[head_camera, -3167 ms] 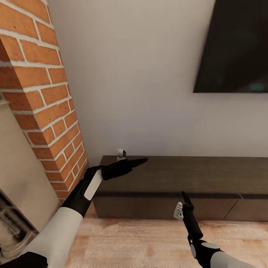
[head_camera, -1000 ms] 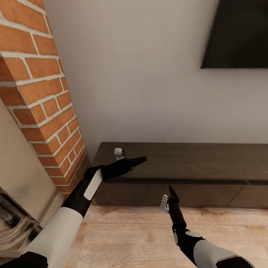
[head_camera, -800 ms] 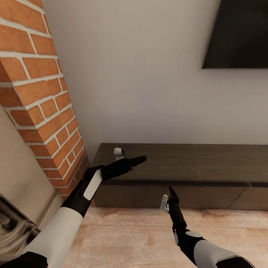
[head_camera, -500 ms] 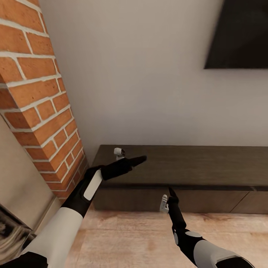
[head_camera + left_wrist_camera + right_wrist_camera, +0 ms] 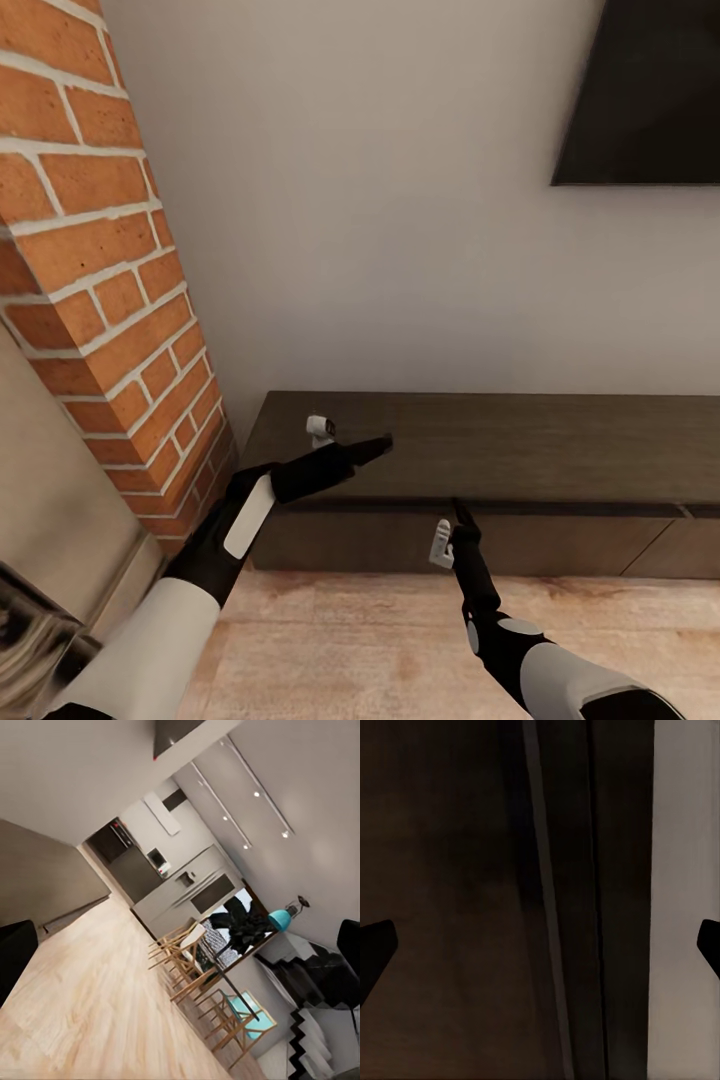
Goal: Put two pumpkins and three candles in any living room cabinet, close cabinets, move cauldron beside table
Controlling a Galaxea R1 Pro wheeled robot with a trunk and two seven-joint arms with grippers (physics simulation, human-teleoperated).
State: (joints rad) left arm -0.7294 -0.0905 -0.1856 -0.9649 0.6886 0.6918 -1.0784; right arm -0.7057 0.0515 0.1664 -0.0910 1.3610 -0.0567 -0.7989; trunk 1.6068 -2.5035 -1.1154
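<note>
The cabinet (image 5: 520, 450) is a long low dark-brown unit against the white wall, and its drawer fronts look shut. My left gripper (image 5: 383, 442) hovers over the left end of its top; in the left wrist view the left gripper (image 5: 182, 939) is open, fingers wide apart with nothing between them. My right gripper (image 5: 460, 510) points at the upper front edge of the cabinet. In the right wrist view the right gripper (image 5: 540, 945) is open and close to the dark cabinet front (image 5: 457, 870). The pumpkins, candles, cauldron and table are out of view.
A brick column (image 5: 100, 250) stands close on the left, beside the cabinet's end. A dark TV (image 5: 650, 90) hangs on the wall at upper right. Wood floor (image 5: 350, 640) lies under my arms. Far off are a dining table with wooden chairs (image 5: 202, 967) and a kitchen (image 5: 172, 881).
The head view has shifted and come nearer the cabinet. My right arm moved left earlier and now holds still. My left gripper has dropped slightly toward the cabinet top.
</note>
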